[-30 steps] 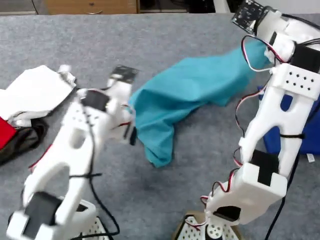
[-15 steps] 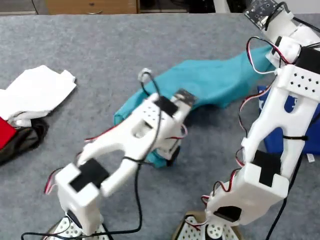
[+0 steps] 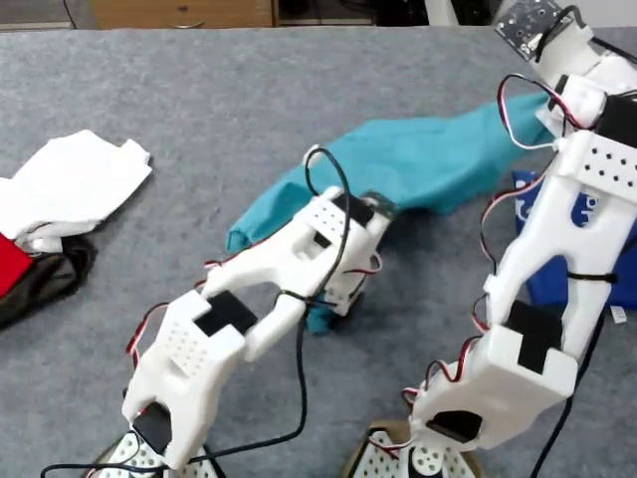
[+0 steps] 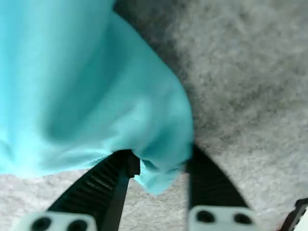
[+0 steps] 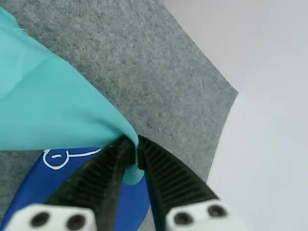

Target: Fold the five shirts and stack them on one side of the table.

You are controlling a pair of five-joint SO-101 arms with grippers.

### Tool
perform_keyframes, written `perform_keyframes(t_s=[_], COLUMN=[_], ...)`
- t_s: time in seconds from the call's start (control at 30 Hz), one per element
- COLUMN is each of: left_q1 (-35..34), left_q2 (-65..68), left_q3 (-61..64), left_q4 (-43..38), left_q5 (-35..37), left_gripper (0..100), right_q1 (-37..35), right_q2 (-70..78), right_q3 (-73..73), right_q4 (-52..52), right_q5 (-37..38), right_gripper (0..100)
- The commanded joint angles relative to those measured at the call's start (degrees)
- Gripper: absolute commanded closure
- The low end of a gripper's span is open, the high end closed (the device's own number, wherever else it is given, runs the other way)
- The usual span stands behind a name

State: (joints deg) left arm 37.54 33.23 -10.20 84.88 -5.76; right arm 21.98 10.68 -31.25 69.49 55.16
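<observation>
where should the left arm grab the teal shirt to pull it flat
Probably the shirt's free near corner, taken from above. The right gripper pinches the far end, so this end is the one left loose. It tapers to a bunched tip on the table, thin enough for the left gripper, whose open fingers straddle it.

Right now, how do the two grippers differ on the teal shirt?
The left gripper stands open astride a corner of the teal shirt; the right gripper is shut, pinching its edge. Left is at the near end, right at the far end above a blue shirt. Both touch it.
</observation>
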Motion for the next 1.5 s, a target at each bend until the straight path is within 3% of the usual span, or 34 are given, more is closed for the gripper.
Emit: perform_keyframes(t_s=[0.0,0.2,0.47,0.77,0.97,1.1,1.33,1.47], left_q1=[-5.5,-14.7,-28.3,-45.5,-52.0,-52.4,-52.0,-52.3], left_q2=[-4.6,-21.7,-44.9,-55.3,-59.4,-58.4,-47.2,-36.4], left_q3=[-1.3,-9.3,-17.9,-18.4,-18.1,-16.1,-6.2,-0.7], left_q4=[4.7,14.5,14.9,14.6,14.6,14.6,11.6,2.2], left_q5=[-2.3,-2.7,-2.7,-8.3,-11.4,-13.6,-16.9,-19.3], left_gripper=[98,98,98,98,98,98,98,98], right_q1=[1.8,3.9,7.3,8.9,8.5,3.3,-8.9,-14.6], right_q2=[-5.1,-8.3,-18.2,-32.5,-39.4,-40.0,-39.9,-37.8], right_q3=[-0.7,-0.7,-0.7,-0.7,-0.1,4.7,26.4,42.5], right_q4=[0.1,0.1,0.1,0.1,0.1,1.3,1.9,-8.4], right_q5=[-0.5,-0.6,-1.8,-1.4,-0.7,2.7,3.7,3.4], right_gripper=[99.6,99.6,99.6,99.6,99.6,99.6,99.6,99.6])
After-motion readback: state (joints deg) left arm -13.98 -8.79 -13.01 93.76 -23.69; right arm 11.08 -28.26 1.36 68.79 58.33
